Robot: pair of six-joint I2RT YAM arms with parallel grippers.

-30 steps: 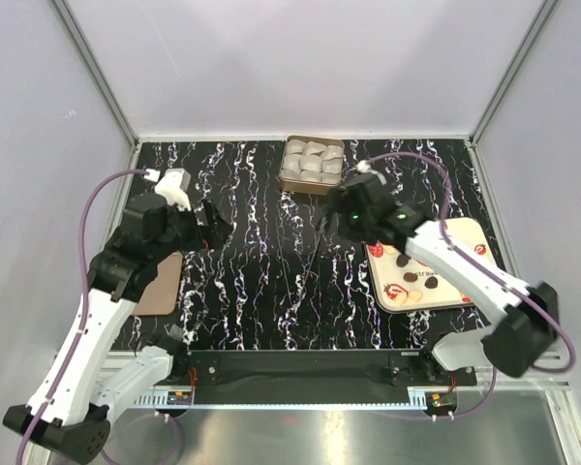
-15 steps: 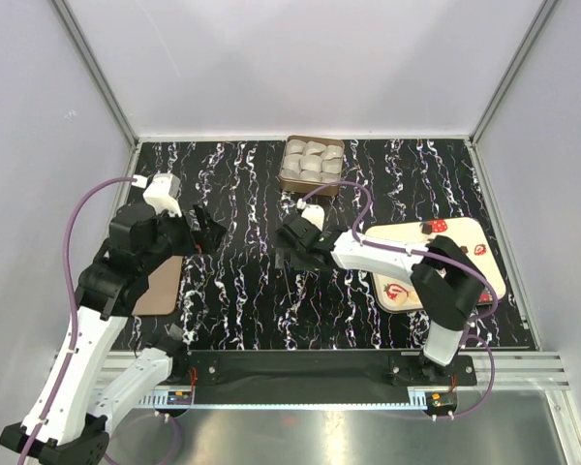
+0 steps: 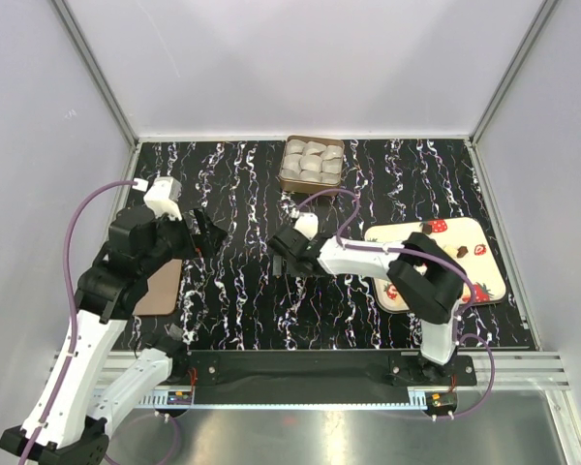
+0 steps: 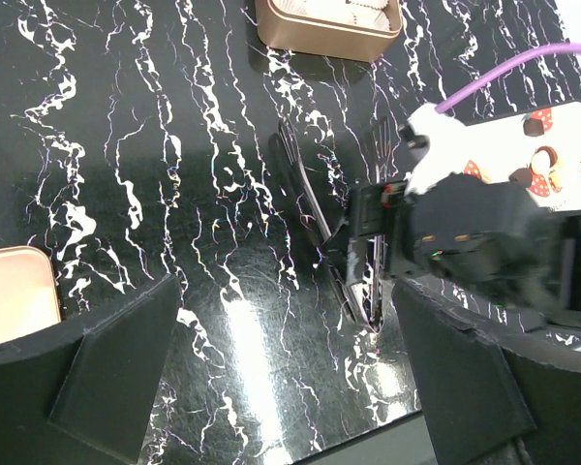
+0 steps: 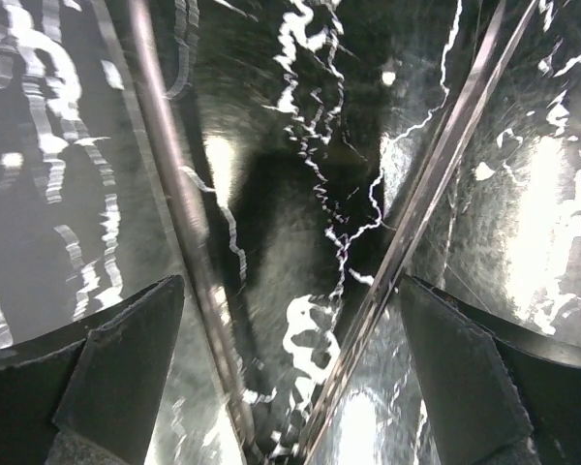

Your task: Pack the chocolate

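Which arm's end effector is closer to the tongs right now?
Right. The right end effector is down over the tongs, open around them. The left end effector hovers to their left, well apart.

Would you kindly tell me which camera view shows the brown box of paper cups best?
The top external view: the brown box sits whole in frame, its white paper cups visible inside. The left wrist view catches only its near wall at the top edge; the right wrist view misses it entirely.
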